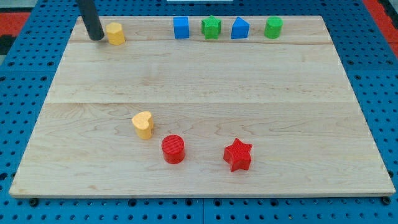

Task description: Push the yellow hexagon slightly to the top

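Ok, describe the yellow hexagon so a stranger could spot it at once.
Look at the wooden board, then its top-left corner in the view. The yellow hexagon sits there, just right of my tip. The other yellow block, a heart, lies far lower near the red blocks, and the top row's other blocks are blue and green.

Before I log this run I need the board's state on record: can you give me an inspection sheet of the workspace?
Surface: wooden board, pale planks, lying flat.
Job's things: yellow hexagon near the view's top left corner of the board.
Clutter: blue cube, green star, blue house-shaped block and green cylinder in a row along the view's top; yellow heart, red cylinder and red star toward the view's bottom.
Grippers: my tip sits just on the view's left of the yellow hexagon.
Cables: nothing seen.
Surroundings: blue perforated base around the board.
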`<state>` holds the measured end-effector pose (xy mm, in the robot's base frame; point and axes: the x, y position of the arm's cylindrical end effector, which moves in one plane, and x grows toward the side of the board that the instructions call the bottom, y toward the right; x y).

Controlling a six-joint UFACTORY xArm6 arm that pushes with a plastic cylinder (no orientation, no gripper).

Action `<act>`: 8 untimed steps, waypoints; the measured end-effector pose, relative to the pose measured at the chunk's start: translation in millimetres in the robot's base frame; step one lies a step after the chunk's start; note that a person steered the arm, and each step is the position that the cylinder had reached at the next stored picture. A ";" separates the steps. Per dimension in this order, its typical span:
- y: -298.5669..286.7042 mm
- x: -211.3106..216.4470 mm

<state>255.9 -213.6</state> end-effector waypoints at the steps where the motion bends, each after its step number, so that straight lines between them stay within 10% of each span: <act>1: 28.4 -12.3; 5: 96.7 97.6; 8: 92.7 40.9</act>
<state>296.8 -120.8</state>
